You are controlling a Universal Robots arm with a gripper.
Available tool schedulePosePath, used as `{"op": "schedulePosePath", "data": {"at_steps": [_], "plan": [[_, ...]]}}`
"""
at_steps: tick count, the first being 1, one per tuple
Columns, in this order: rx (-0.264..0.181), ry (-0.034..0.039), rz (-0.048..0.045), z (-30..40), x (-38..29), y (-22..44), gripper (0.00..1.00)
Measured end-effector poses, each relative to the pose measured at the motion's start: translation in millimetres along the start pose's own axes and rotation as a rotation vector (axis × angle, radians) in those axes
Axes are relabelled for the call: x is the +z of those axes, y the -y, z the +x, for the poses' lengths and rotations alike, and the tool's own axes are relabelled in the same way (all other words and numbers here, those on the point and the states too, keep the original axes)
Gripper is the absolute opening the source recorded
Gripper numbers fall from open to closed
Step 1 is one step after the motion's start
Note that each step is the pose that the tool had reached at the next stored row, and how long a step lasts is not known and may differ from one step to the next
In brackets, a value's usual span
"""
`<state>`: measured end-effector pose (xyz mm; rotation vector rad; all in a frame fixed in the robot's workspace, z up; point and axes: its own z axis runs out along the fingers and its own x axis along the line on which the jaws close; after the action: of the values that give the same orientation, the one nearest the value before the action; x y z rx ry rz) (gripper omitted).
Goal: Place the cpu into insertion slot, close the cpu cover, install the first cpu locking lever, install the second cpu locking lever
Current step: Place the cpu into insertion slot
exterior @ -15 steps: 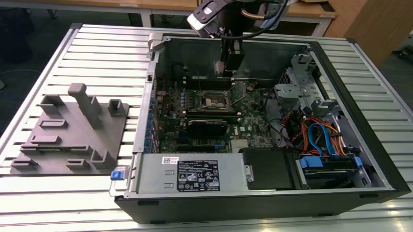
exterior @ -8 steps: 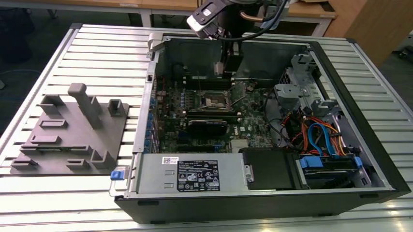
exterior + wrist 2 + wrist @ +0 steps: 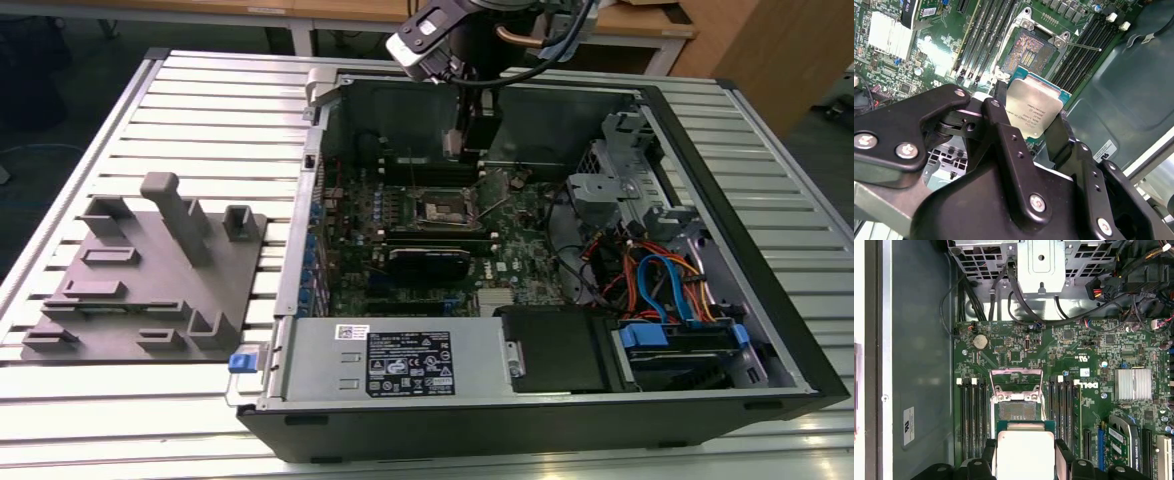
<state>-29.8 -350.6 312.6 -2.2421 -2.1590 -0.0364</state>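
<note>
Slatted metal table (image 3: 120,100), workshop floor and wooden benches behind. An open computer case (image 3: 787,330) lies on its side across the centre and the exterior view's right; a grey moulded fixture (image 3: 134,290) sits on the slats at the exterior view's left. The arm enters at the upper middle of the exterior view and reaches down into the case over the green board. In the first wrist view the gripper (image 3: 1026,465) is closed on the cpu (image 3: 1025,445), black fingers (image 3: 1064,457) pressing two opposite edges, silver top facing the camera. The chip is held clear of the board, not seated. The insertion slot (image 3: 1017,411) lies just ahead of the chip's free edge, contacts bare, its sides roughly square with the chip's. The cpu cover (image 3: 1016,377) is tipped back on the slot's far side. In the second wrist view one locking lever (image 3: 1081,46) is swung out over the neighbouring memory slots (image 3: 1089,40). Long black memory slots flank the socket on both sides, close to the fingers' line of travel. A finned heatsink (image 3: 1132,384) sits well apart.
</note>
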Motion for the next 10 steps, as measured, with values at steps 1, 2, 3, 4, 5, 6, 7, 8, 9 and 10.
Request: {"op": "schedulePosePath", "data": {"at_steps": [1,2,3,4,5,6,7,8,9,10], "plan": [[0.000,-0.0001,0.0000,0.0,0.0,0.0,0.54],[0.000,0.0000,0.0000,0.0,0.0,0.0,0.54],[0.000,0.0000,0.0000,0.0,0.0,0.0,0.54],[0.000,0.0000,0.0000,0.0,0.1,0.0,0.54],[0.000,-0.0001,0.0000,0.0,0.2,0.0,0.54],[-0.001,-0.0003,0.0001,0.0,0.5,0.2,0.54],[-0.003,-0.0004,0.0002,0.0,1.2,0.6,0.54],[-0.006,-0.0001,0.0005,-0.1,2.1,1.3,0.54],[-0.010,0.0001,0.0008,-0.2,3.6,2.4,0.54],[-0.017,-0.0001,0.0010,-0.3,5.5,3.1,0.54]]}}
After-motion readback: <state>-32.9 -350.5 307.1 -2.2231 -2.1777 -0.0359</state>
